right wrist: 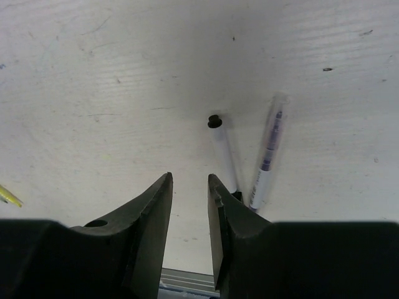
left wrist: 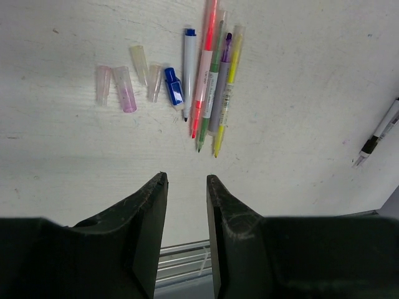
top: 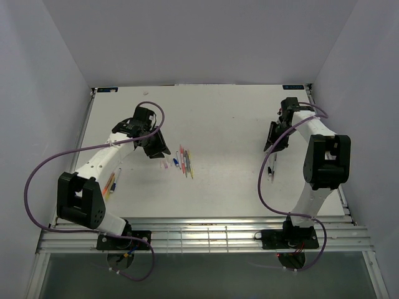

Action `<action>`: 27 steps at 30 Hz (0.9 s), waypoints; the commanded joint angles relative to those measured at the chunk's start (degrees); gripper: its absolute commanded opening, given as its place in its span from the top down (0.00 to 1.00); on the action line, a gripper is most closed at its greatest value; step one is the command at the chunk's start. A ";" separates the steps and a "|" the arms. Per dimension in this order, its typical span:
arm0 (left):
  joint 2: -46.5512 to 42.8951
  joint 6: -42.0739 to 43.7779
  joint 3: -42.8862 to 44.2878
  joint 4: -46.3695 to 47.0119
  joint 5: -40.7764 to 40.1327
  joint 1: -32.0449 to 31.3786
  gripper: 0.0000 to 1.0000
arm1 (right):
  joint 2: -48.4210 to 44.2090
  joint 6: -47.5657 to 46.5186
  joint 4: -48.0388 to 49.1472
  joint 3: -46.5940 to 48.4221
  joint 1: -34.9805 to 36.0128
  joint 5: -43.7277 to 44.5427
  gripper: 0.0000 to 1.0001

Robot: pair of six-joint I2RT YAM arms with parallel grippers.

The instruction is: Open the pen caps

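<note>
left hand (left wrist: 187,184) hovers short of the pens (left wrist: 209,81), fingers (left wrist: 153,208) narrowly parted.

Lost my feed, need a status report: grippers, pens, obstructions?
Left gripper open, empty, hovering near five uncapped pens with loose caps beside. Right gripper open, empty, over two more pens; caps unclear. Nothing seen blocking either.

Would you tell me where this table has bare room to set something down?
Bare: the white tabletop between the coloured plastic stick pens and two white pens by the right tool. Crowded: small plastic caps beside those coloured pens.
</note>
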 commanded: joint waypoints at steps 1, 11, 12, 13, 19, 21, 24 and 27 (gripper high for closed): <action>-2.33 0.24 1.86 -0.21 1.53 0.02 0.58 | -0.06 -2.27 -0.74 -0.71 -0.53 3.87 0.65; -2.59 -0.20 0.89 0.23 2.58 0.02 0.58 | 1.26 -2.89 1.19 -3.52 -0.71 6.08 0.67; -2.68 -0.37 0.80 0.32 2.59 0.02 0.58 | 1.17 -2.89 1.54 -3.87 -0.71 5.90 0.67; -2.68 -0.37 0.54 0.40 2.67 0.02 0.58 | 1.26 -2.80 2.06 -4.49 -0.62 5.81 0.67; -2.51 -0.99 -0.16 1.20 3.11 0.02 0.58 | 2.22 -2.62 3.21 -5.46 0.35 5.37 0.69; -2.42 -1.08 -0.16 1.37 3.11 0.02 0.58 | 2.57 -2.62 3.39 -5.72 1.22 5.63 0.69; -2.24 -1.16 -0.08 1.63 3.20 0.02 0.58 | 3.10 -2.53 3.74 -6.16 2.28 6.25 0.71; -2.16 -1.16 -0.08 1.72 3.29 0.02 0.58 | 3.45 -2.45 4.00 -6.42 2.72 6.60 0.74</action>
